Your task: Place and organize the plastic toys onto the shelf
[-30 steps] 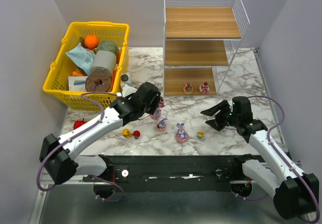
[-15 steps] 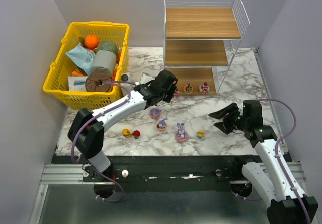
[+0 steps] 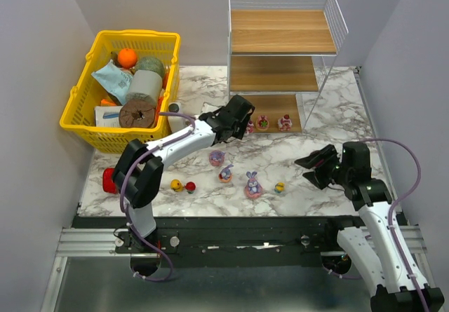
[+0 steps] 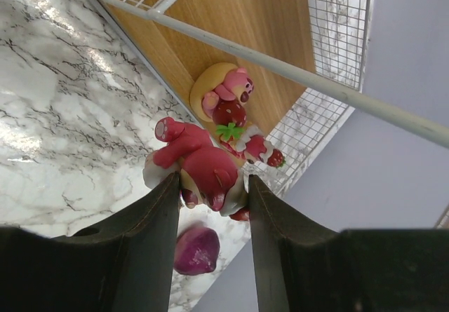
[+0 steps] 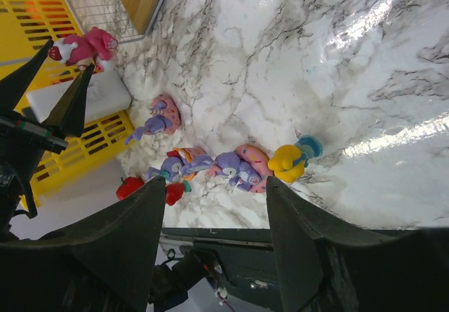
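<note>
My left gripper [image 3: 242, 120] is shut on a pink-red bear toy [image 4: 200, 168] and holds it at the front left of the shelf's [image 3: 280, 40] bottom board [image 4: 231, 24]. Two small toys [image 3: 262, 123] [image 3: 285, 123] stand on that board; both show in the left wrist view [image 4: 226, 91] [image 4: 254, 144]. Several toys stand on the marble in front: two purple ones on pink bases [image 3: 217, 158] [image 3: 252, 184], another purple one [image 3: 225, 174], two yellow ones [image 3: 279, 187] [image 3: 177, 184] and a red one [image 3: 190, 187]. My right gripper [image 3: 316, 166] is open and empty, to the right of them.
A yellow basket [image 3: 84, 109] full of goods stands at the far left. A red pepper-shaped item [image 3: 110, 180] lies at the table's left edge. A white box [image 5: 81, 98] lies between basket and shelf. A purple rounded thing [image 4: 196, 250] lies near my right gripper.
My left arm has carried the pink-red toy from the middle of the table to the shelf's bottom board. My right arm has drawn back to the right, still open.
</note>
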Tool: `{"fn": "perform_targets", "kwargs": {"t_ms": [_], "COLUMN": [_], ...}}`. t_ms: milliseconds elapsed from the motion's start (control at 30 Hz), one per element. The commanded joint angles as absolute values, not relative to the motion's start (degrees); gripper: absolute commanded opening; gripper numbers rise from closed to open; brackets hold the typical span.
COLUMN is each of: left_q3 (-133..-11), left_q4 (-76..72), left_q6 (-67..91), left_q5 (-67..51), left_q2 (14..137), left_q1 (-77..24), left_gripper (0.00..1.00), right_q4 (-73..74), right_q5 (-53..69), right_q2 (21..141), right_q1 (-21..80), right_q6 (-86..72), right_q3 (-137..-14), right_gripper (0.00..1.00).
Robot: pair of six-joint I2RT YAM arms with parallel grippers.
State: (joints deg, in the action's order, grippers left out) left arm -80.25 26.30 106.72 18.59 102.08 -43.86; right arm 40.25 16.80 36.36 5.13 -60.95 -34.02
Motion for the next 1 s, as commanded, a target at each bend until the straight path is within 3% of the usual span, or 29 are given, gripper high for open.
{"fn": "perform_targets", "kwargs": {"t_ms": [0, 967], "left_q3": [-80.60, -79.09], "left_q4": [25.67, 17.40], "left_q6": [111.53, 115.58], "left_q5": [22.32, 22.50], "left_q2": [103.09, 111.26], "left_q1": [-43.59, -41.48], "left_gripper": [0.12, 0.12], "right_q4": [42.27, 42.98], "right_q5": [15.12, 14.94], "right_q2": [35.07, 34.01], "right_q1": [4.75, 4.83], "right_q6": [-60.82, -60.29], "right_q3": [-32.96, -31.82], "right_gripper": [0.66, 0.67]}}
